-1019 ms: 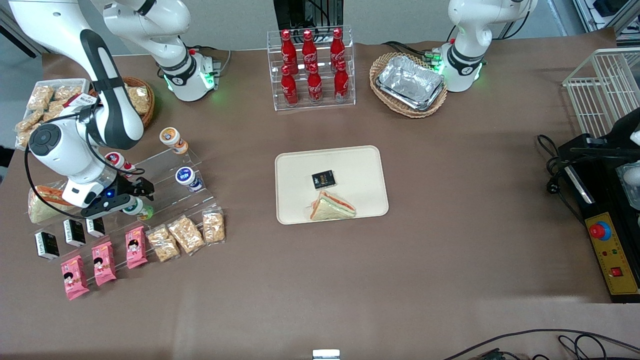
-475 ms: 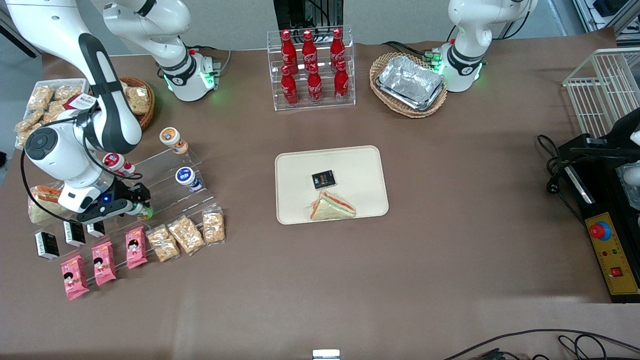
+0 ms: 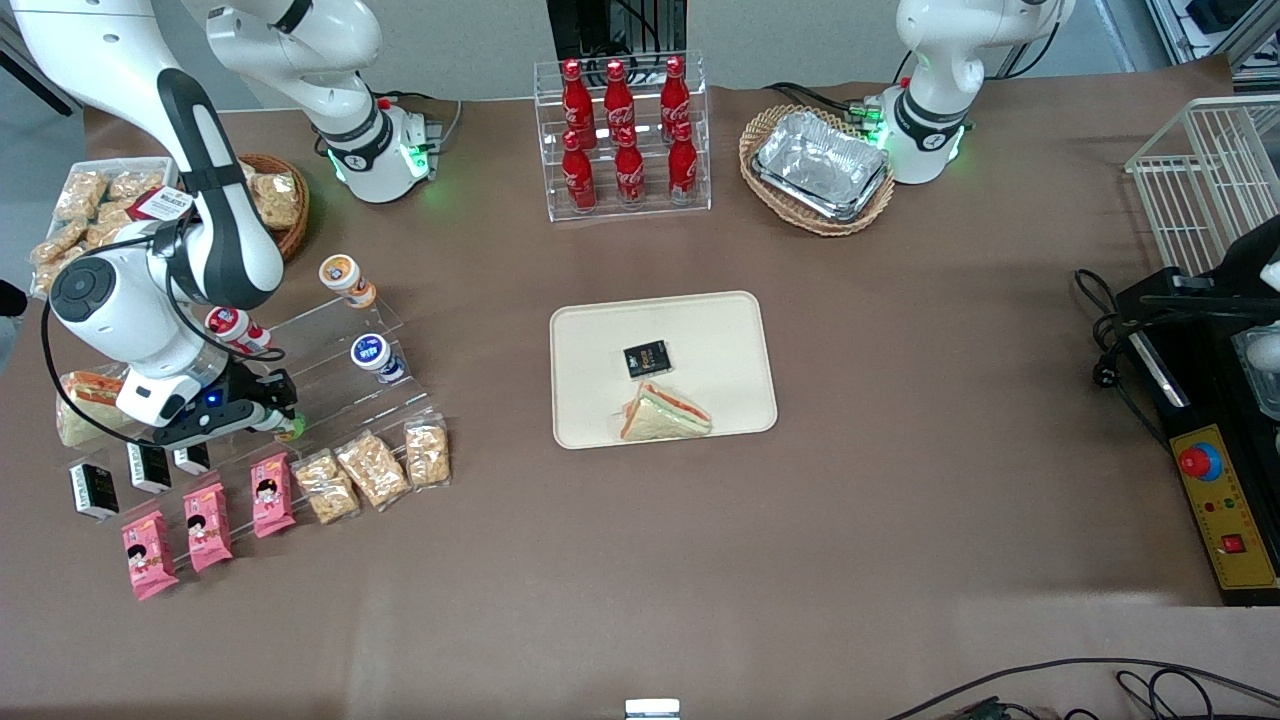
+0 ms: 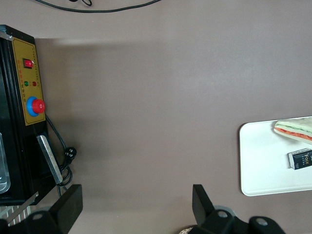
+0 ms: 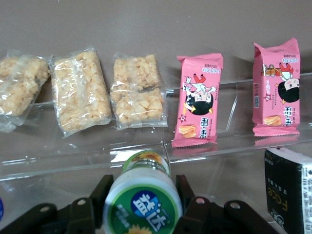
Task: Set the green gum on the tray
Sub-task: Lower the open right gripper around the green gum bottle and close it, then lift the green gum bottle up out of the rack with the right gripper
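The brown-covered table (image 3: 900, 480) fills almost the whole front view. Near the middle of that frame lies the large flat cream-beige rectangular tray (image 3: 700, 330) with rounded corners, carrying a triangular sandwich (image 3: 664, 413) at its lower edge and a small black packet (image 3: 646, 359) just above it; the tray's edge also shows in the left wrist view (image 4: 251, 161).

At the left of the front frame stands a clear stepped acrylic display stand (image 3: 330, 375). On its upper steps sit an orange-banded bottle (image 3: 346, 279), a red-banded bottle (image 3: 235, 327) and a blue-banded bottle (image 3: 376, 357). Along its lower steps lie three clear bags of puffed-rice snacks (image 3: 372, 467), three pink snack packets (image 3: 205, 525) and small black boxes (image 3: 95, 488).

The right arm's black two-finger gripper (image 3: 280, 408) is low over the stand at the left-centre of the front frame, nearer the camera than the red-banded bottle. In the right wrist view the gripper (image 5: 141, 202) has a finger (image 5: 101, 193) on each side of the green gum bottle (image 5: 142, 197), pressed against its white lid with the round green-yellow label: the fingers are closed on it. In the front view only a sliver of the green gum bottle (image 3: 292, 430) shows at the fingertips, on the stand and well apart from the tray.
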